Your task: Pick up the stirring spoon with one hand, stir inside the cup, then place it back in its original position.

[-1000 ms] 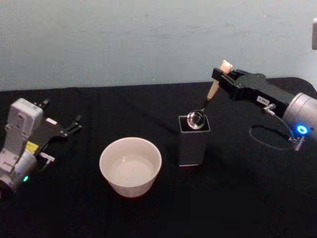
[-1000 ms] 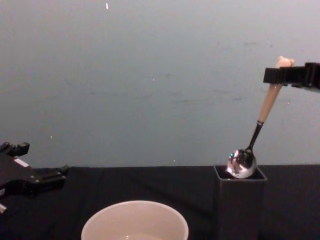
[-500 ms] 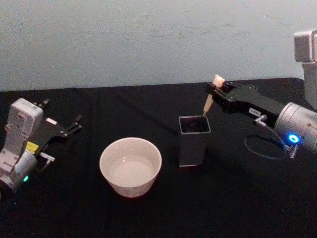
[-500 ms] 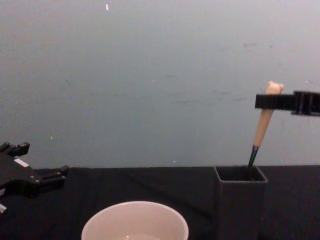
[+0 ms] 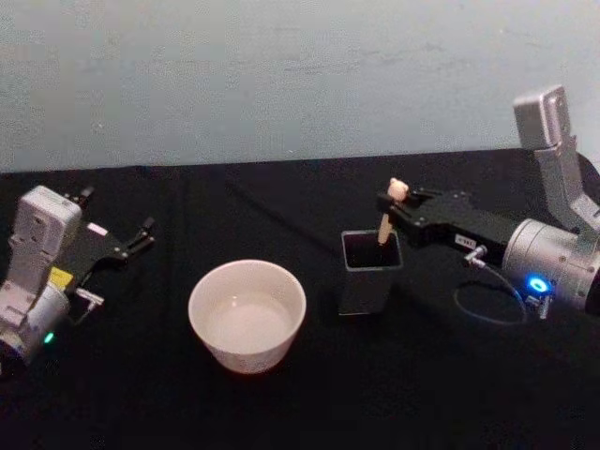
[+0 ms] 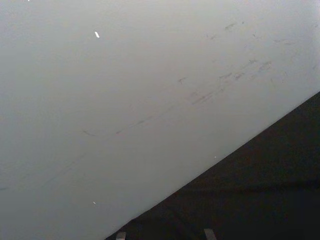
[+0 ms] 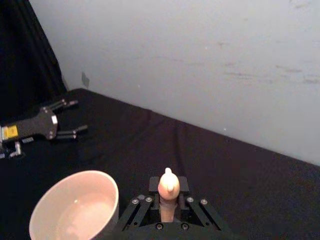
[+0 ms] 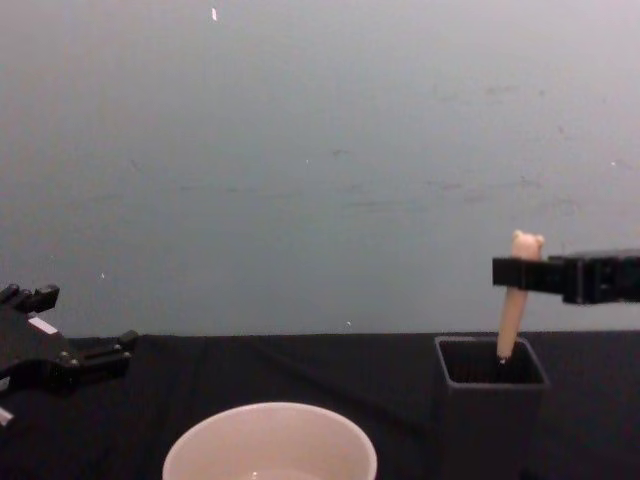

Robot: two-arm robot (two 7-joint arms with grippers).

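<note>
Cup: nearest item on the black table, left of the holder and apart from it. Head view shows its pale interior; chest view shows the rim and upper wall from the side; right wrist view shows it beside the end effector.

Holder: dark grey, square-mouthed, upright on the table, just right of the cup. Chest view shows its open mouth at rim level.

Stirring spoon: standing in the holder, tilted slightly, cream handle and eared knob above the mouth; neck and bowl are hidden inside. Chest view shows the handle entering the mouth near the right side. Right wrist view shows the knob end-on.

Right end effector: over the holder, reaching in from the right, fingers pinching the spoon handle just below the knob. Chest view shows it as a horizontal black bar across the handle.

Left end effector: far left of the table, well apart from the cup, fingers spread and holding nothing. Also seen in the chest view and, farther off, in the right wrist view.

Wall: pale, behind the table; the left wrist view shows it with a table corner.
</note>
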